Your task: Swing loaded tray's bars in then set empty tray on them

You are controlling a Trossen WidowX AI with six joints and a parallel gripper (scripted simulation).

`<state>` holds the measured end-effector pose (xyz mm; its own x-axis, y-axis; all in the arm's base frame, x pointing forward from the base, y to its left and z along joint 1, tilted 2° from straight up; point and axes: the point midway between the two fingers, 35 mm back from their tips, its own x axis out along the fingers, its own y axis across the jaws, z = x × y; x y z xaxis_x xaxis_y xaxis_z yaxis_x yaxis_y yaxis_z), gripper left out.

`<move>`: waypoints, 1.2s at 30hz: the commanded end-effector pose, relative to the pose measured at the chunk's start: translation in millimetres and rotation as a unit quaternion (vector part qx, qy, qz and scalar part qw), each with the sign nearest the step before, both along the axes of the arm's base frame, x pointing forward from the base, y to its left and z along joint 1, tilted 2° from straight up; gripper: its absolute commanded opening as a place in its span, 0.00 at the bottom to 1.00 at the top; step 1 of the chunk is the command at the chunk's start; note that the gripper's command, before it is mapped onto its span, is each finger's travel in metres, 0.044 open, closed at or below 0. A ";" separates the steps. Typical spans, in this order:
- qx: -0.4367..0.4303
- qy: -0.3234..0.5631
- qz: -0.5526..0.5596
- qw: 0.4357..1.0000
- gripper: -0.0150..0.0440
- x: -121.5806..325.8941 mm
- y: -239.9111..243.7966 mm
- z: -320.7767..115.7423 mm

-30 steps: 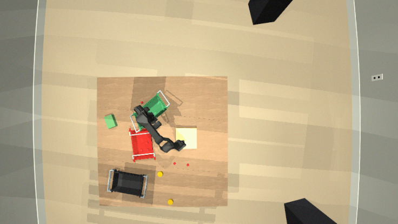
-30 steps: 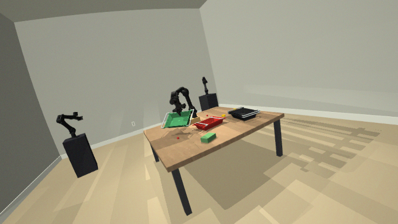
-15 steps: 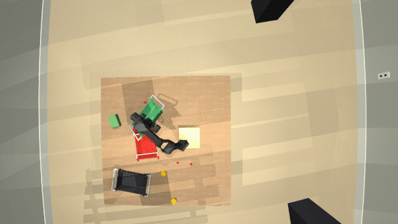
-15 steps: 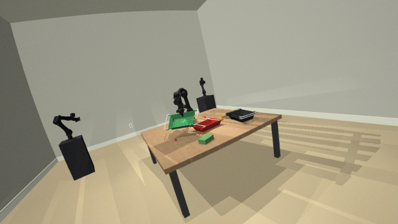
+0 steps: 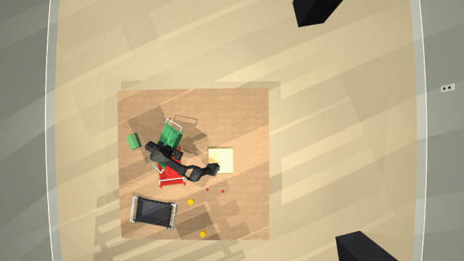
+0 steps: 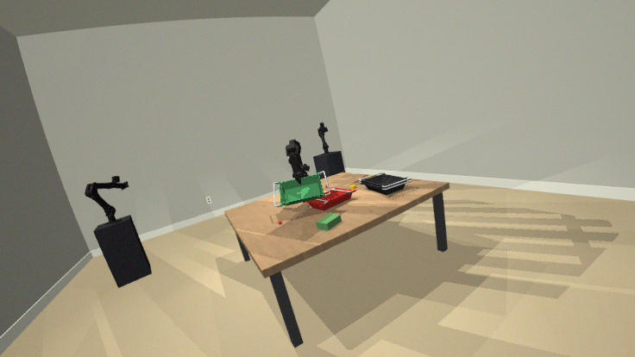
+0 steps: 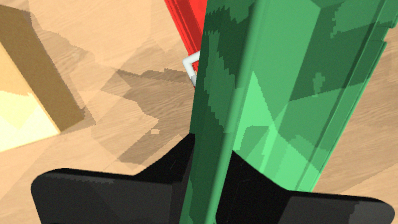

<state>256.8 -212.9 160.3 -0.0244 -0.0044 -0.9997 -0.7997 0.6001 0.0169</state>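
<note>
My gripper (image 5: pixel 167 149) (image 6: pixel 298 181) (image 7: pixel 201 140) is shut on the long wall of the green tray (image 5: pixel 170 134) (image 6: pixel 299 192) (image 7: pixel 290 65). It holds the tray above the table, steeply tilted, with its open side facing the exterior camera. The green tray's wire bars stick out past its ends. The red tray (image 5: pixel 164 176) (image 6: pixel 328 203) (image 7: pixel 187 17) stands on the table, partly under the green tray's end in the top view. One red-tray bar (image 5: pixel 171 179) lies just inside its end. The other is hidden there; a white bar corner (image 7: pixel 191 61) shows in the wrist view. The small blocks inside are hard to make out.
A black tray (image 5: pixel 154 212) (image 6: pixel 385 181) with its own bars stands beyond the red one. A green block (image 5: pixel 133 141) (image 6: pixel 328 222), a pale yellow block (image 5: pixel 224 159) (image 7: pixel 15 105), yellow discs (image 5: pixel 190 202) (image 5: pixel 202 233) and small red cubes (image 5: pixel 207 189) (image 5: pixel 222 191) (image 6: pixel 279 222) are on the table.
</note>
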 end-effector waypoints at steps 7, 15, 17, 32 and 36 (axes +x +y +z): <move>-0.004 -0.012 0.070 0.997 0.25 26.9 29.9 5.4; -0.002 -0.011 0.127 0.992 0.25 43.8 57.9 4.7; -0.001 -0.011 0.141 0.990 0.25 47.6 65.1 4.5; 0.002 -0.010 0.245 0.970 0.25 70.5 122.2 3.2; 0.003 -0.010 0.272 0.962 0.25 74.8 138.0 2.9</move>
<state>325.6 -85.5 156.2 -0.0301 -0.0043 -0.9995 -0.9906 0.1338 0.0293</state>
